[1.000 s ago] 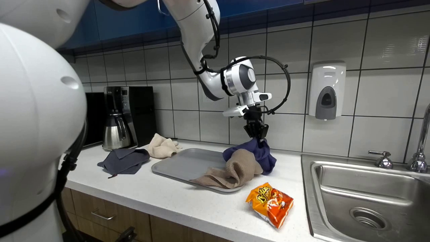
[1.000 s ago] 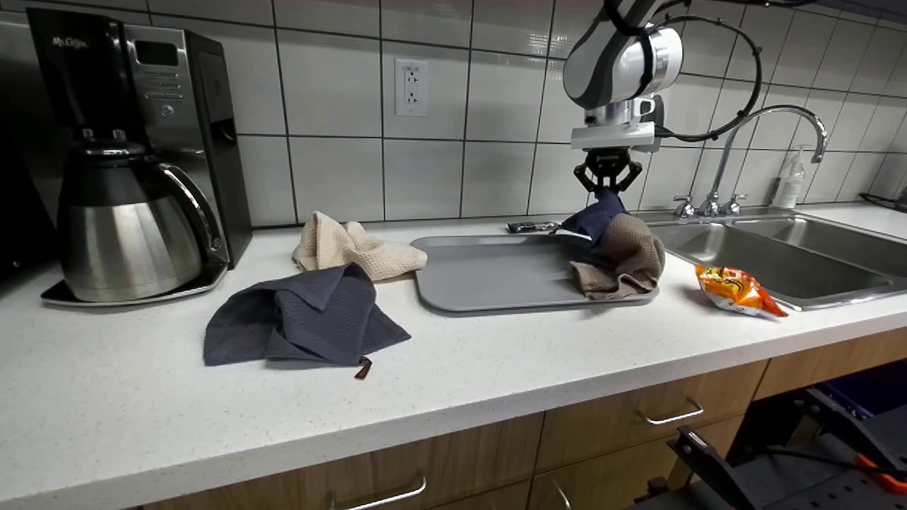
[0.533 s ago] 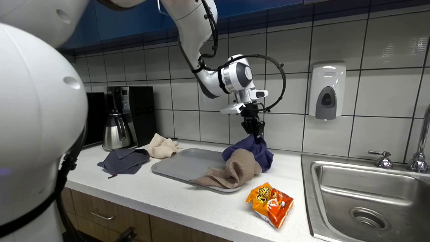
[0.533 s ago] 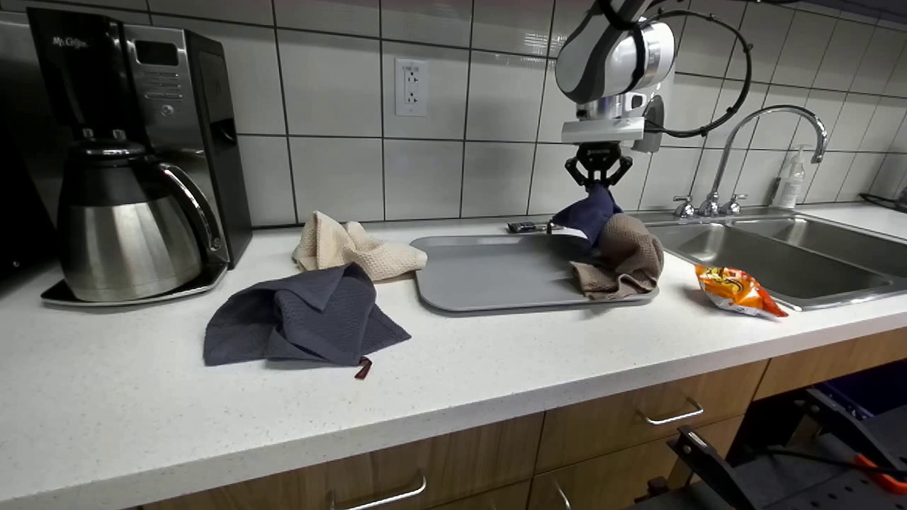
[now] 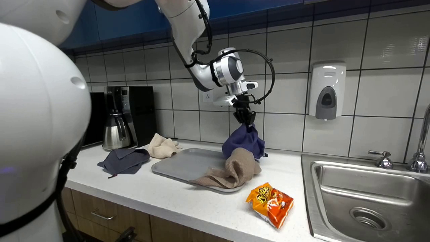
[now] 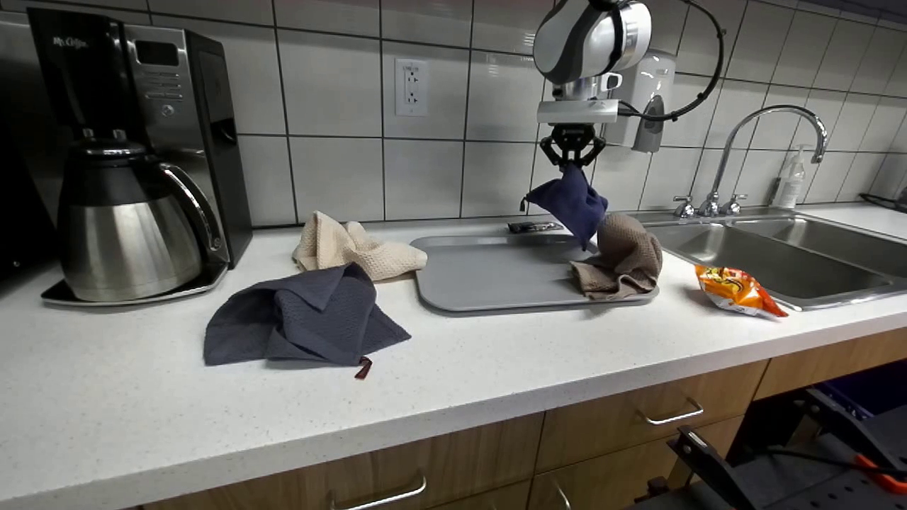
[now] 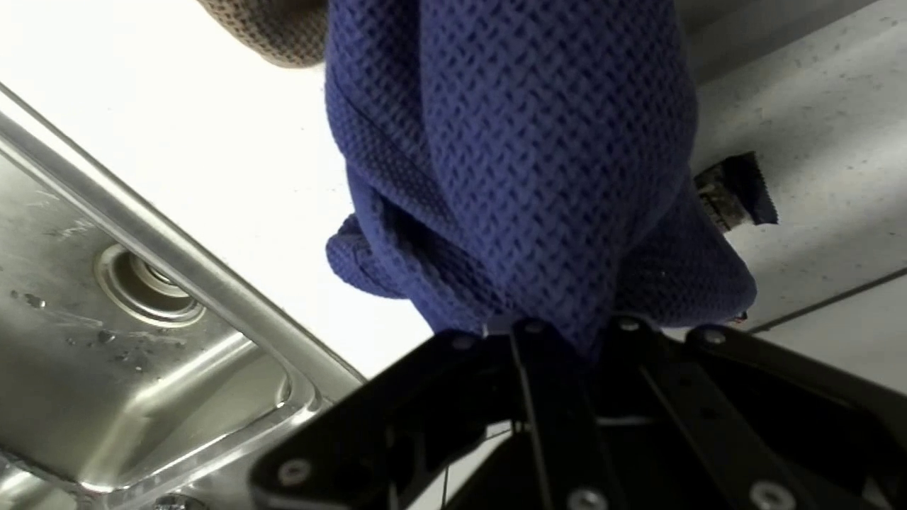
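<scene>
We had a dark-blue woven cloth [image 6: 572, 202] pinched in our black two-fingered tool [image 6: 572, 165].
We held it near the back edge of the white tabletop [image 6: 496, 347], behind a crumpled brown woven cloth [image 6: 625, 256] that draped over one end of the flat gray rectangular tray [image 6: 496, 273]; a shiny orange snack bag [image 6: 735, 289] lay nearer the tabletop's front edge.

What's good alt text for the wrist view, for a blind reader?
A gripper pinches a bunched blue cloth filling the middle. A steel sink shows at left, part of a brown cloth at top, a dark packet at right.
</scene>
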Controlling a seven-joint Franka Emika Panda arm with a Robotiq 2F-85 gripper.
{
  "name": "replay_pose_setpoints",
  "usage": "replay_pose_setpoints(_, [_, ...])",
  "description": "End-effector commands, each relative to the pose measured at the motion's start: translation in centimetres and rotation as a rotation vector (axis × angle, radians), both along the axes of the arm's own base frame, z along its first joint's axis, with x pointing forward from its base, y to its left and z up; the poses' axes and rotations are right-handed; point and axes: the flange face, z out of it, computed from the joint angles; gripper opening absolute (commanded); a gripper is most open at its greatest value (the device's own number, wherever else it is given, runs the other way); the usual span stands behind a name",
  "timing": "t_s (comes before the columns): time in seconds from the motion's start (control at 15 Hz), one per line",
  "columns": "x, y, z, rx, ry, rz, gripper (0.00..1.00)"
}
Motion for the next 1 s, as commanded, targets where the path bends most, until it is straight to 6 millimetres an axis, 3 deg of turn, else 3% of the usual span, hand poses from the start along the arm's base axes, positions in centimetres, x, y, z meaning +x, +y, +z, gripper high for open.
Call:
replay_pose_setpoints(0.0, [0.5, 0.8, 2.3, -0.008, -0.049, -0.004, 0.03])
replay_pose_setpoints(0.53, [0.9, -0.3, 3.2, -0.017, -0.084, -0.038, 0.03])
replay_pose_setpoints(0.93, [0.3, -2.8, 2.9, -0.03, -0.078, -0.08, 0.03])
